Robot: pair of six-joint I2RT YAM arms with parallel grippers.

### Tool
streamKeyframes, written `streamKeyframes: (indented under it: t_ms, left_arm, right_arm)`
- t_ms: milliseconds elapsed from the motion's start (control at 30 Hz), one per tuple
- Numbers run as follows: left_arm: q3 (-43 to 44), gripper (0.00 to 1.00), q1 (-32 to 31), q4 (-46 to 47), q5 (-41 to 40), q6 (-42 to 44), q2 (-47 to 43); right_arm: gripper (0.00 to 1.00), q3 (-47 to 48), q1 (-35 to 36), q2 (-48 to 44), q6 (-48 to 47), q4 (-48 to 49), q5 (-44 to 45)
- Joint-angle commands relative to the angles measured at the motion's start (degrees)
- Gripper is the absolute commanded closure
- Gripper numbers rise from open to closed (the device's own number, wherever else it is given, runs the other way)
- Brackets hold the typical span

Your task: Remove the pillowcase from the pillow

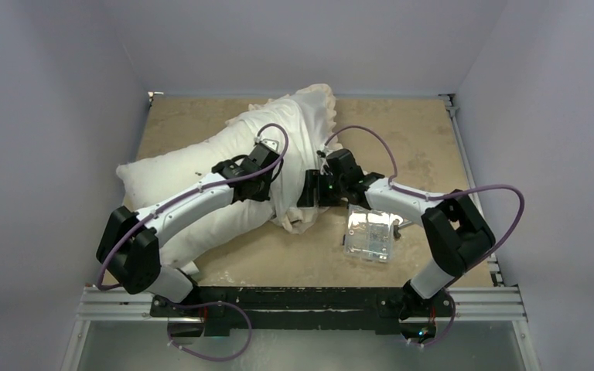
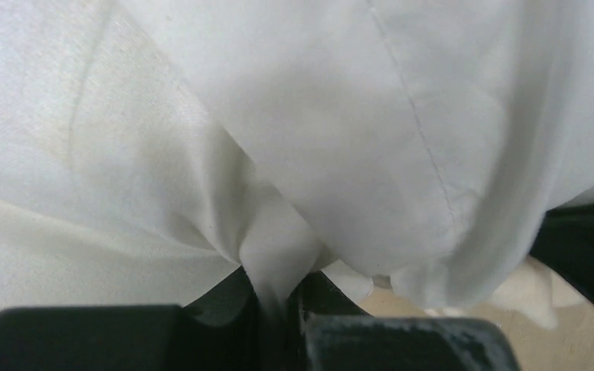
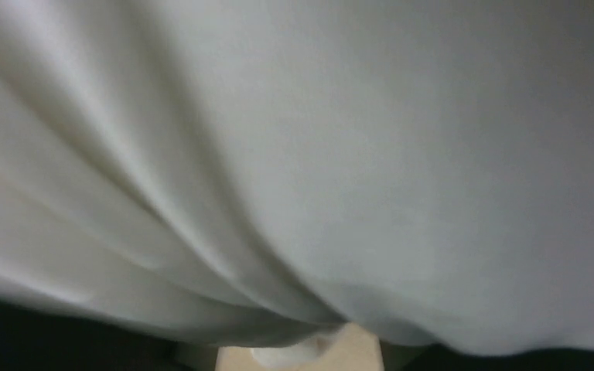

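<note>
The pillow is laid across the left of the counter, with its far right end covered by the bunched pillowcase. The left arm is stretched low over the pillow, and the left end effector is closed on a fold of the pillowcase. The right arm is bent inward, with the right end effector buried against the pillowcase. It is partly open; whether it is closing cannot be told.

From my seat the pillow reads plain white. The pillowcase is white too, with a cream frill (both wrist cams are just wall-to-wall white cloth). The table is mottled tan, the arms white and black, the cables purple, the walls pale lilac-grey.
</note>
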Motion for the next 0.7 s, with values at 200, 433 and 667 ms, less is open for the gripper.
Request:
streamKeyframes:
  t_ms: [200,433,667]
  left_arm:
    - [5.8,1.00,0.9,-6.6,-11.6,0.6,-1.6]
    - [6.9,1.00,8.0,-8.3,-12.1,2.4,-4.5]
    - [9.9,1.00,13.5,-9.7,-12.6,5.8,-7.4]
  right_arm:
    - [1.00,8.6,-1.2,-5.4,-8.0,-14.7,18.6]
    - [1.00,15.2,-12.5,-9.6,-11.1,-19.1,20.4]
    - [1.00,23.9,-20.0,-10.9,-13.6,-21.9,21.5]
